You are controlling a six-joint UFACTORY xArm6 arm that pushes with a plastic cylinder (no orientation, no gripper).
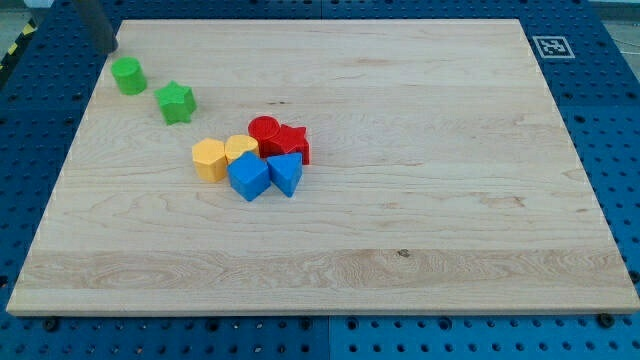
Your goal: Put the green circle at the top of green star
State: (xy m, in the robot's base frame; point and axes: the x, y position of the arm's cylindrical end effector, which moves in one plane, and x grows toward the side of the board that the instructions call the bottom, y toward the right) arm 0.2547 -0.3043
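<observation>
Green circle (pixel 128 76) lies at the far left corner of the bench (pixel 400 240), and the green star (pixel 176 103) sits just beside it, a little nearer and to the right, with a small gap between them. So the circle is already up and left of the star; I judge it needs only a short push to the right to stand directly above the star.

Going from large to small: the wooden bench fills almost all the view. Near its middle left stands a tight cluster of six blocks: a red circle (pixel 265 131) and a red star (pixel 293 141) at the far side, a yellow hexagon (pixel 209 158) and a yellow heart (pixel 241 149) on the left, two blue blocks (pixel 248 178) (pixel 285 173) at the near side. This cluster is well apart from the green pair and does not stand in the way.

The circle looks small, light and stiff, probably it slides easily on smooth wood. I would push it on its left side, at the centre, so it does not roll off my tip.

My tip (pixel 113 47) is at the far left corner, just beyond the circle. There are no fingers, only a rod that holds nothing.
</observation>
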